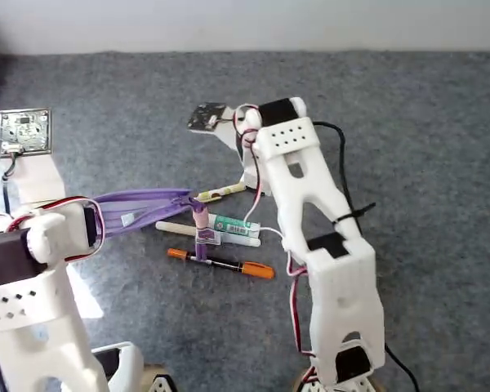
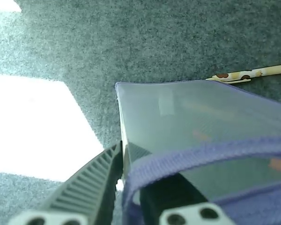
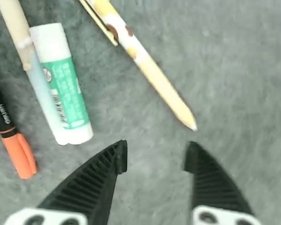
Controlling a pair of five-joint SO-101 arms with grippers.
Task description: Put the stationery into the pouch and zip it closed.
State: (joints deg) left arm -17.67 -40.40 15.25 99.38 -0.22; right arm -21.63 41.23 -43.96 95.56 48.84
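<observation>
1. Left pincer [image 2: 131, 173]: clenched on the purple pouch [image 2: 192, 117] near the left edge of the surface [image 1: 425, 90], likely anchoring it.
2. Orange-capped marker [image 1: 220, 263], glue stick [image 3: 61, 89]: loose mid-surface, outside the pouch.
3. Right pincer [image 3: 154, 157]: released, by the tip of the spotted pen [image 3: 145, 65], placed for pickup.

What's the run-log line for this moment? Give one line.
left gripper: shut on pouch | right gripper: open, over table near pen | pen, glue stick, marker: on table, outside pouch

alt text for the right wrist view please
The right arm's open tool hangs over a grey mat, a spotted yellow pen just beyond its tips. A glue stick and an orange-capped marker lie beside the pen.
</observation>
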